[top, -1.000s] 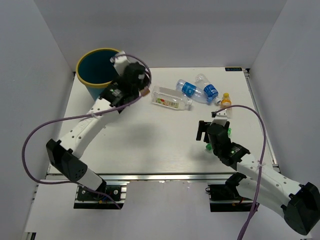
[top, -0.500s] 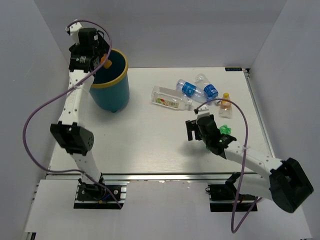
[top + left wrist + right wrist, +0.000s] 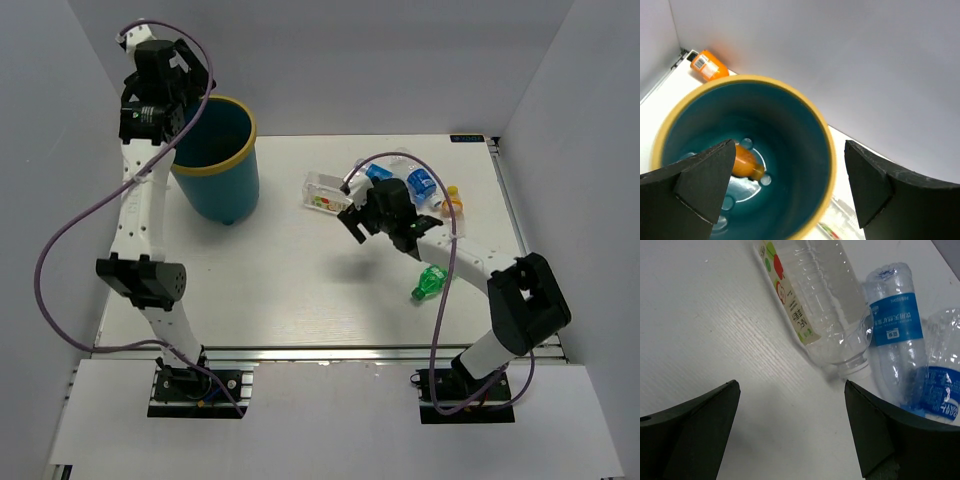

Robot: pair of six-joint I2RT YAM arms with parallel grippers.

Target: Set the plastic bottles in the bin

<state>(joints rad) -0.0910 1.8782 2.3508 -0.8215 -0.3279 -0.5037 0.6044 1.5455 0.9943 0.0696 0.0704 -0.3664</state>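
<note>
Only one bottle can be counted as done so far: an orange bottle (image 3: 746, 162) is seen lying on the floor of the bin (image 3: 807, 125), which is parked at about 10 o'clock on the table (image 3: 280, 290). The left claw (image 3: 789, 150) is held high over the bin's mouth, fingers spread wide and nothing pinched between them. Plenty is left, though. A second orange bottle (image 3: 708, 65) is spotted outside the bin, on the table at roughly 11 o'clock from it, against the back wall. Over at 1 to 2 o'clock on the table, the clear white-label bottle (image 3: 810, 290) is lying flat with a blue-label bottle (image 3: 897, 325) and a second blue-label bottle (image 3: 946, 385) just beside its neck end. The right claw (image 3: 791, 385) is hung above that bunch, also spread open and empty. A small yellow-capped bottle (image 3: 452, 201) is sat just past them, and a green bottle (image 3: 431, 279) is left on its own near 4 o'clock. So roughly one in, six to go, as far as can be judged. From the top camera the bin's inside is just dark, the stray orange one is hidden, and the blue-label pair is partly covered by the right arm. Part of the bin floor is blocked by the left finger, so anything else down there can't be ruled out.
</note>
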